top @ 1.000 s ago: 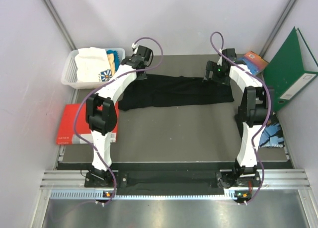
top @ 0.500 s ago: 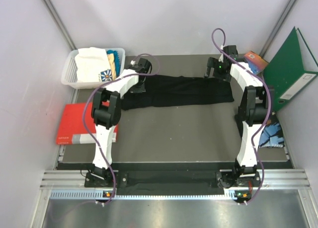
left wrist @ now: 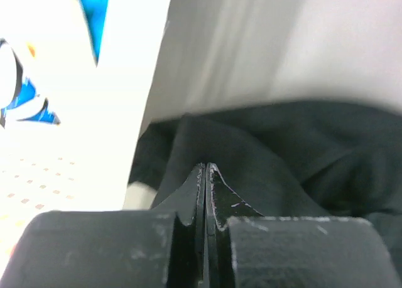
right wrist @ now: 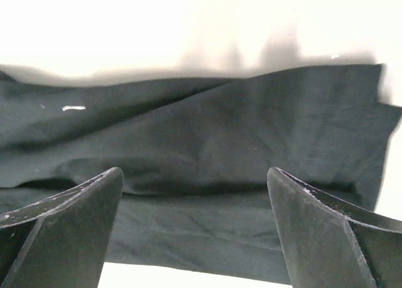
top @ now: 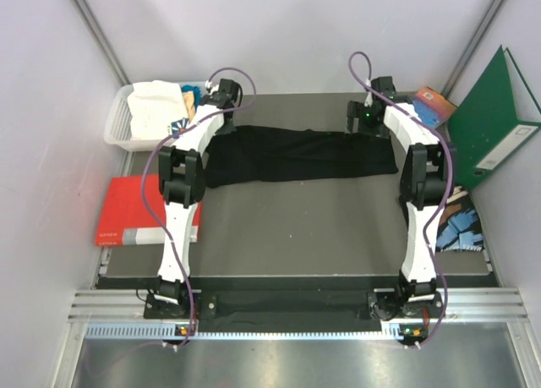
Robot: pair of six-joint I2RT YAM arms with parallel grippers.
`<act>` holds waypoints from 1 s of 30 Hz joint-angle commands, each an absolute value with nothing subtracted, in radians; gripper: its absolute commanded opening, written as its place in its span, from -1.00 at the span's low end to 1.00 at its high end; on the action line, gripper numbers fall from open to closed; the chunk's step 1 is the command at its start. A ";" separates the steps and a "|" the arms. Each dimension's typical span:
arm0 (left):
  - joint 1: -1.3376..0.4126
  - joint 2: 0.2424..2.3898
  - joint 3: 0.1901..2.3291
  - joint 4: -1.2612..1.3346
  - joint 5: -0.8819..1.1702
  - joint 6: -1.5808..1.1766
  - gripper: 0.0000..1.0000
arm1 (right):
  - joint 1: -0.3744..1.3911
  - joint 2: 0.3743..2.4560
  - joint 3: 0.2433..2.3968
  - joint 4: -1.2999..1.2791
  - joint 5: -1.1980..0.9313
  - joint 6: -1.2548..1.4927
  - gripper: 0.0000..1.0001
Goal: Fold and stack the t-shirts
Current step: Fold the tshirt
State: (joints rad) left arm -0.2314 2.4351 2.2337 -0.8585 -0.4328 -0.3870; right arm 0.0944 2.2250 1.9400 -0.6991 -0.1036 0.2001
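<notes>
A large black t-shirt (top: pixel 304 154) lies stretched in a band across the far part of the grey table. My left gripper (top: pixel 222 95) (left wrist: pixel 206 166) is at the shirt's far left corner, shut, with the black cloth (left wrist: pixel 264 169) lying beneath its tips. My right gripper (top: pixel 368 117) (right wrist: pixel 195 175) hovers open over the shirt's right end (right wrist: pixel 207 144), with nothing between its fingers. A white t-shirt (top: pixel 156 107) and a teal-blue one (top: pixel 199 93) sit in the basket.
A white plastic basket (top: pixel 117 126) stands at the far left, close to my left gripper. A flat red book (top: pixel 127 210) lies left of the table. At the right are a green binder (top: pixel 492 122), a magazine (top: pixel 433 106) and blue pieces (top: pixel 461 229).
My left gripper shut at the shirt's left corner and came down toward it, shifting slightly left. My right gripper shifted slightly toward the far edge, still open.
</notes>
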 commanded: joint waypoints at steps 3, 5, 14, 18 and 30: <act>-0.242 2.430 2.320 -0.755 -0.350 -0.364 -1.00 | 0.150 2.275 2.022 -0.782 -0.028 0.135 -0.20; -0.245 2.376 2.280 -0.735 -0.315 -0.353 -1.00 | 0.155 2.281 2.025 -0.787 -0.003 0.141 -1.00; -0.282 2.189 1.987 -0.724 -0.186 -0.354 -1.00 | 0.163 2.316 2.037 -0.726 0.236 0.123 -1.00; -0.291 2.241 1.953 -0.794 -0.114 -0.357 -1.00 | 0.169 2.381 2.082 -0.781 0.297 0.088 -1.00; -0.293 2.552 2.292 -1.014 -0.138 -0.367 -1.00 | 0.262 2.260 1.809 -0.940 0.253 0.075 -1.00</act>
State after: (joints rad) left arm -0.2966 2.4462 2.2017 -0.9596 -0.1410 -0.3630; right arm 0.1959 2.3165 1.9224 -0.7673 0.2985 0.0761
